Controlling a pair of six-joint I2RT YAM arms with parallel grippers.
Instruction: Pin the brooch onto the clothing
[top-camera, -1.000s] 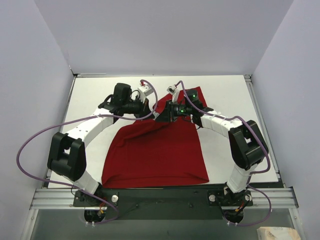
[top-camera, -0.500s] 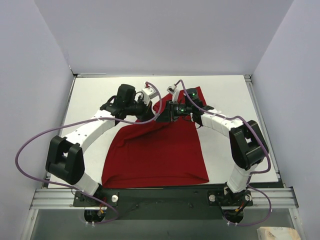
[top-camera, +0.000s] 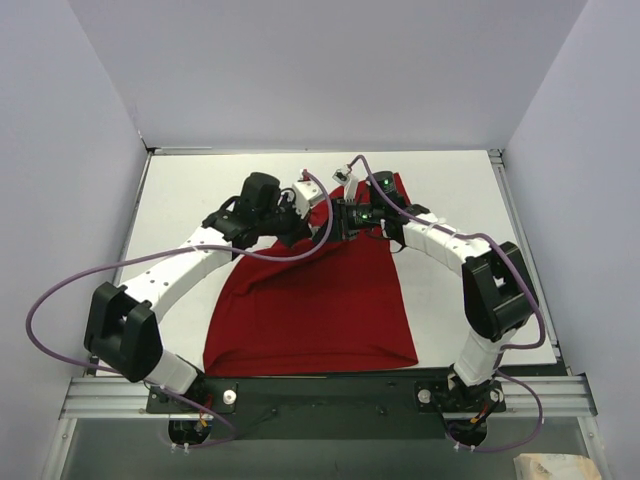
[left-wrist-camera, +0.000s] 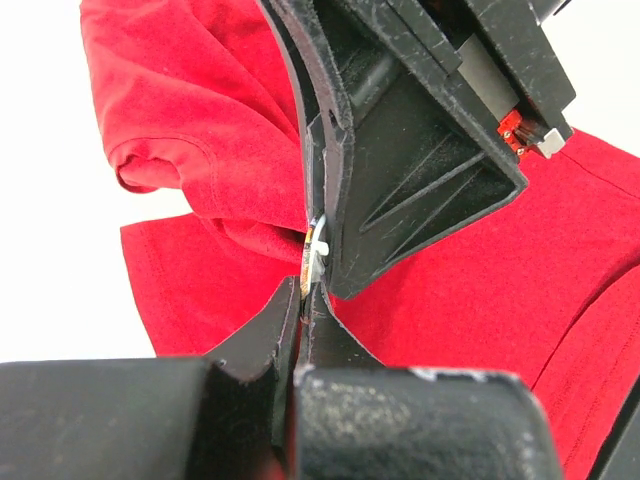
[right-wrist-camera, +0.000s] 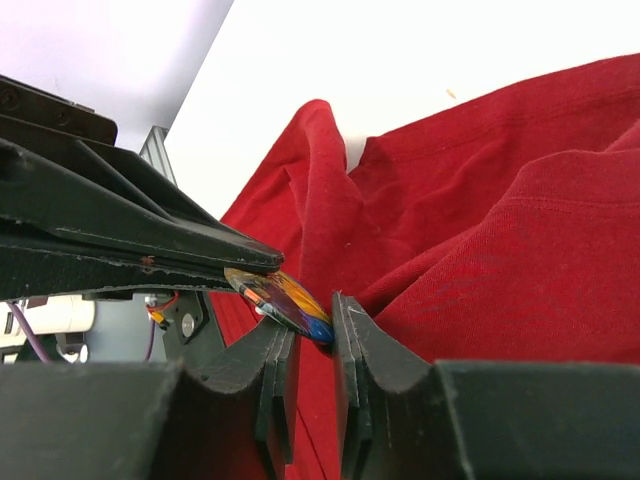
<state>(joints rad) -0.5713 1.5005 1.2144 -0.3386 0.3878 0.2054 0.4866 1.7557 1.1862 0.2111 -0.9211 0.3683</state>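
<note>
The red T-shirt (top-camera: 310, 300) lies on the white table, its upper part bunched under the grippers; it also shows in the left wrist view (left-wrist-camera: 190, 120) and the right wrist view (right-wrist-camera: 500, 200). Both grippers meet over its top edge. My right gripper (right-wrist-camera: 312, 320) holds the small orange-and-blue brooch (right-wrist-camera: 283, 299) tilted between its fingers. My left gripper (left-wrist-camera: 303, 290) is shut on the brooch's other edge (left-wrist-camera: 314, 252), seen edge-on. The left fingers (right-wrist-camera: 150, 250) reach in from the left. In the top view the left gripper (top-camera: 310, 234) and the right gripper (top-camera: 338, 222) touch, and the brooch is hidden.
The white table (top-camera: 200, 190) is bounded by grey walls on three sides. A metal rail (top-camera: 320, 395) runs along the near edge by the arm bases. Purple cables (top-camera: 60, 290) loop off both arms.
My left arm has risen slightly, its gripper staying beside the right gripper. The right arm has hardly moved.
</note>
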